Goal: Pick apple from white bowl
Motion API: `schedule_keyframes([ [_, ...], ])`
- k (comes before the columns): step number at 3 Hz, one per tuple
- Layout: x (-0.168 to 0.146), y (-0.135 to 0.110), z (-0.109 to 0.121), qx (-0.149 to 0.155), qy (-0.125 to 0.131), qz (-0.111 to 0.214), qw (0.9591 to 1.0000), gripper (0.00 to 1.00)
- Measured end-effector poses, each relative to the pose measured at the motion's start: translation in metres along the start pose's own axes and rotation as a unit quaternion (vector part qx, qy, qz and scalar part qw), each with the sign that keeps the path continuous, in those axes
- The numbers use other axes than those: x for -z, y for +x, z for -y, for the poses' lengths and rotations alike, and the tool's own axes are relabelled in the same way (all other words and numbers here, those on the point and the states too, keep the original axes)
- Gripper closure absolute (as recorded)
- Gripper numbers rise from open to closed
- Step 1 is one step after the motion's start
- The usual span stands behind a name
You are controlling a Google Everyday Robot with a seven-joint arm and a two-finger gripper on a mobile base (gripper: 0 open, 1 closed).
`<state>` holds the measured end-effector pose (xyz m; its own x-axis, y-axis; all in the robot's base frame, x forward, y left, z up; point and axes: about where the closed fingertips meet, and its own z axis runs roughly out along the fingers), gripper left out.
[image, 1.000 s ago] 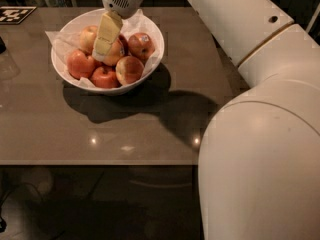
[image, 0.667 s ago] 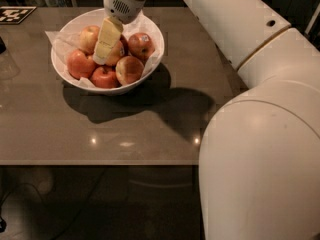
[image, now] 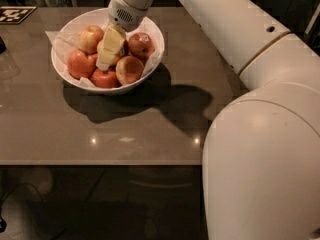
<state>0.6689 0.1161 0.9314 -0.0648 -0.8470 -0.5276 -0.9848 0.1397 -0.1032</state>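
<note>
The white bowl [image: 64, 76] stands on the far left part of the brown table, lined with white paper and holding several apples. The pale yellow-orange apple [image: 90, 37] lies at the bowl's back left. A reddish apple with a sticker [image: 141, 44] lies at the back right, and darker red apples [image: 80, 63] lie along the front. My gripper [image: 103, 64] reaches down into the middle of the bowl, just right of the pale apple, and its yellowish end lies over the centre apples. What is under it is hidden.
The brown table [image: 115, 134] has its front edge near the middle of the view. A black-and-white marker tag [image: 14, 14] lies at the back left corner. My white arm [image: 260, 84] fills the right side and casts a shadow beside the bowl.
My gripper has sunk a little lower into the bowl's middle, and the wrist has shifted slightly right. The apples and the bowl have not moved.
</note>
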Motion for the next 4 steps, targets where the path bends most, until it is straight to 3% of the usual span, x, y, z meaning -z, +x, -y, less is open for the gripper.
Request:
schedule_keyframes([
  [1,-0.0058,0.0089,-0.0017,-0.006,-0.006,0.001,1.0,0.0],
  [4,-0.0091,0.011,-0.0044,0.002,-0.001,0.005,1.0,0.66],
])
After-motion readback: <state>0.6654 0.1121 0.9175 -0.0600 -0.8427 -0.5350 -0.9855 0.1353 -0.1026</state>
